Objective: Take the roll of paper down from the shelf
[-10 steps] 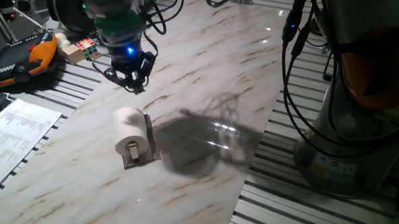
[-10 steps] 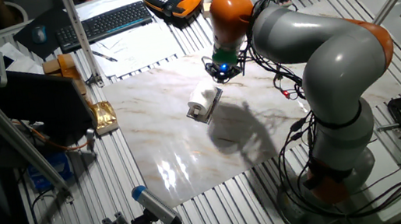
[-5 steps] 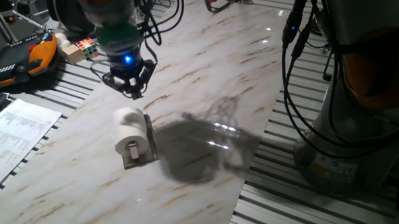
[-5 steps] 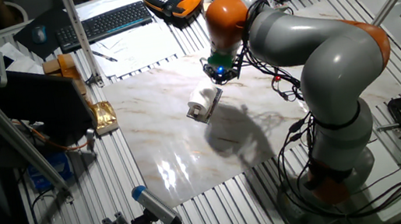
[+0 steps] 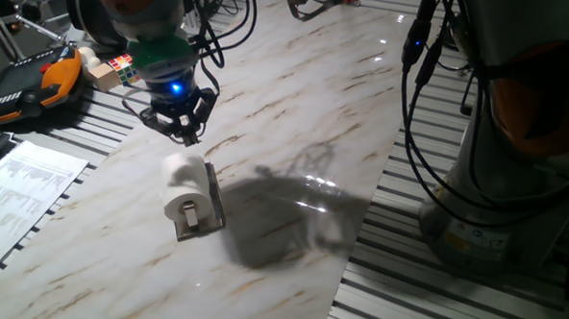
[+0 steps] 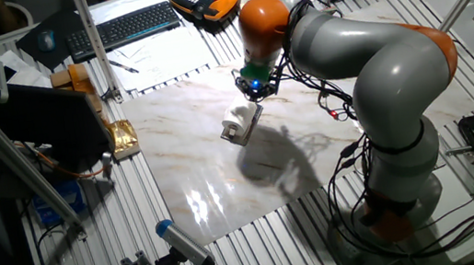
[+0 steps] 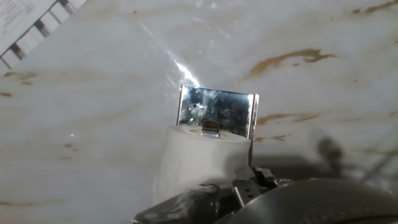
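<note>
The roll of paper (image 5: 182, 180) is white and lies on its side against the shelf (image 5: 212, 193), a shiny metal plate with a silvery bracket, on the marble board. My gripper (image 5: 185, 137) hangs just above the roll's far end, fingertips drawn together, holding nothing. From the other side the gripper (image 6: 250, 95) stands right over the roll of paper (image 6: 237, 118) and the shelf (image 6: 251, 123). In the hand view the roll of paper (image 7: 202, 158) fills the lower middle, with the shelf's shiny metal (image 7: 217, 112) behind it; blurred gripper parts cover the bottom edge.
An orange and black pendant (image 5: 31, 82) and a colour cube (image 5: 123, 66) lie at the back left. Printed sheets (image 5: 21, 185) sit left of the board. Black cables (image 5: 421, 86) hang at the right by the arm's base. A keyboard (image 6: 125, 27) is beyond the board.
My gripper has shifted left and towards the roll, ending just above it. The roll and the shelf have not moved.
</note>
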Motion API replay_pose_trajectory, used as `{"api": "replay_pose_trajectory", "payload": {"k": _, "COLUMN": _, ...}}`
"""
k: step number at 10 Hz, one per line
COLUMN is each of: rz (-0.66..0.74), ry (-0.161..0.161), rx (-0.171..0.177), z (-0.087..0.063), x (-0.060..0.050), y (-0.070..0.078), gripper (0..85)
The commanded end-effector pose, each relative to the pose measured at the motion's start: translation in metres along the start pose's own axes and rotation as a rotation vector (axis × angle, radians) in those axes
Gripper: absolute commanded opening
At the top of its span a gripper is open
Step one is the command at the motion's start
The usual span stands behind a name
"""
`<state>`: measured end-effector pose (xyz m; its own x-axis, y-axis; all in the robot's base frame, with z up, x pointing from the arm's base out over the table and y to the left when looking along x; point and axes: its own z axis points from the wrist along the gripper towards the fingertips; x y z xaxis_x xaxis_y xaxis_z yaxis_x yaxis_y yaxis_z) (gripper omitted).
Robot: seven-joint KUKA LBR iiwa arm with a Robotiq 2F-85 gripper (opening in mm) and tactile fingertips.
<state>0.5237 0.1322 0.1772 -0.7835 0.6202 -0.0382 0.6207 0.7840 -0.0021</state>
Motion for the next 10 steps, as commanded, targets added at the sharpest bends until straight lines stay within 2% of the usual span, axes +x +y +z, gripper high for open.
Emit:
{"api": "replay_pose_trajectory", "payload": {"k": 1, "rz": -0.009, "ry": 0.005, "rx": 0.002, "z": 0.0, "x": 0.0, "y": -0.0001, "gripper": 0.7}}
{"api": "replay_pose_trajectory", "payload": {"k": 2, "rz": -0.016, "ry": 0.009, "rx": 0.014, "z": 0.0, "x": 0.0, "y": -0.0001, "gripper": 0.7}}
{"api": "replay_pose_trajectory", "payload": {"k": 3, "rz": -0.033, "ry": 0.001, "rx": 0.032, "z": 0.0, "x": 0.0, "y": -0.0001, "gripper": 0.7}}
{"api": "replay_pose_trajectory", "payload": {"k": 4, "rz": -0.042, "ry": -0.011, "rx": 0.031, "z": 0.0, "x": 0.0, "y": -0.0001, "gripper": 0.7}}
{"api": "replay_pose_trajectory", "payload": {"k": 5, "rz": -0.047, "ry": -0.008, "rx": 0.014, "z": 0.0, "x": 0.0, "y": -0.0001, "gripper": 0.7}}
{"api": "replay_pose_trajectory", "payload": {"k": 7, "rz": -0.05, "ry": -0.014, "rx": 0.009, "z": 0.0, "x": 0.0, "y": -0.0001, "gripper": 0.7}}
{"api": "replay_pose_trajectory", "payload": {"k": 9, "rz": -0.003, "ry": 0.005, "rx": -0.02, "z": 0.0008, "x": 0.0016, "y": 0.0012, "gripper": 0.7}}
{"api": "replay_pose_trajectory", "payload": {"k": 10, "rz": 0.014, "ry": 0.019, "rx": -0.047, "z": 0.0019, "x": -0.0003, "y": -0.0015, "gripper": 0.7}}
